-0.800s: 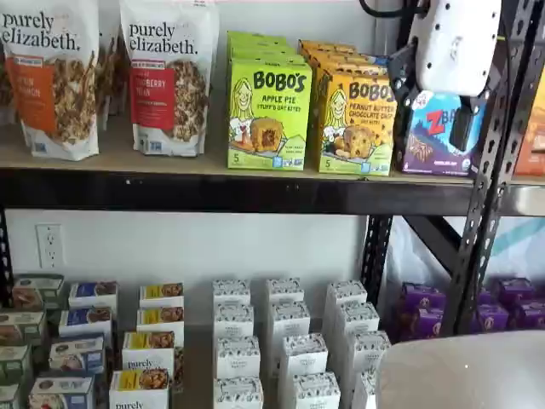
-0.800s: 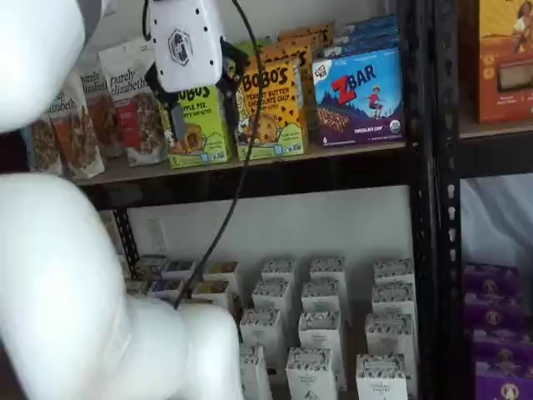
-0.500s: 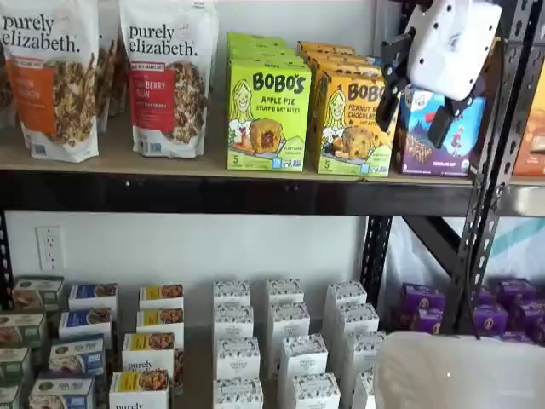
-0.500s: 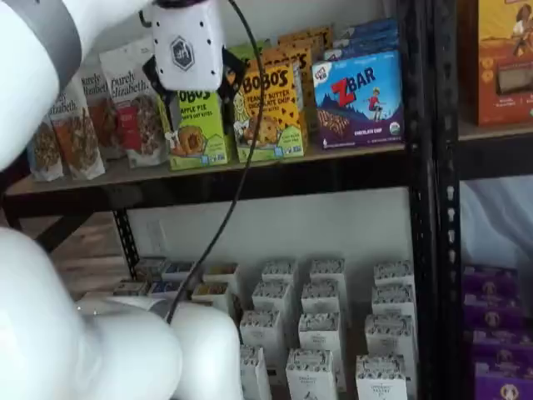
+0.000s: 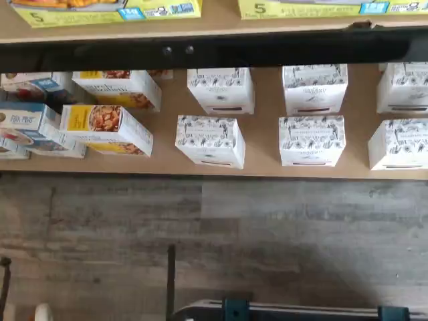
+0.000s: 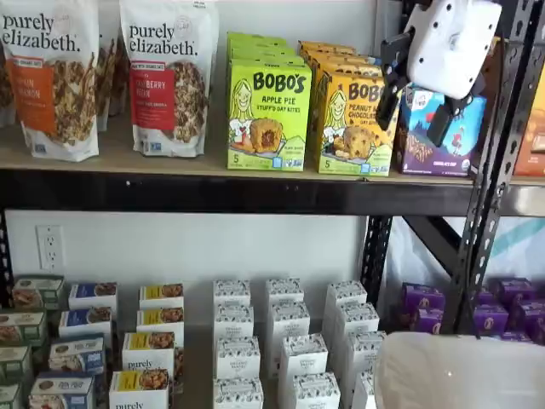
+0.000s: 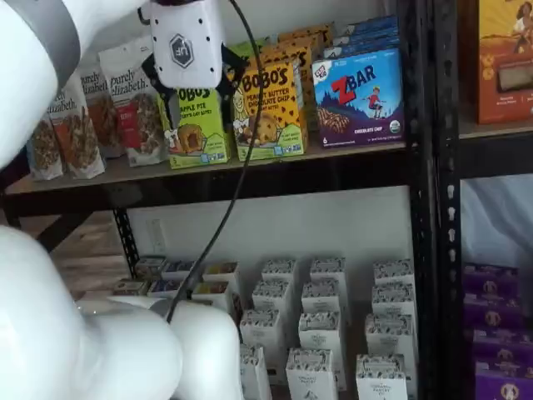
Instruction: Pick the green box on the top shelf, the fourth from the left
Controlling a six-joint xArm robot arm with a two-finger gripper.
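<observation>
The green box, lime-green and marked BOBO'S Apple Pie, stands upright at the front of the top shelf, with more of its kind behind it. My gripper hangs tilted in front of the shelf, open and empty, a plain gap between its black fingers. In that shelf view it is right of the green box, before the blue box. In a shelf view the gripper overlaps the green box and hides its upper part. The wrist view shows only the lower edges of two boxes above the shelf's black rail.
A yellow-orange Bobo's box stands right of the green box, then a blue ZBar box. Granola bags stand to its left. A black upright rises at the right. Small white boxes fill the lower shelf. My white arm fills one corner.
My gripper has tilted and shifted a little to the left before the shelf, and its fingers now show spread apart. The boxes have not moved.
</observation>
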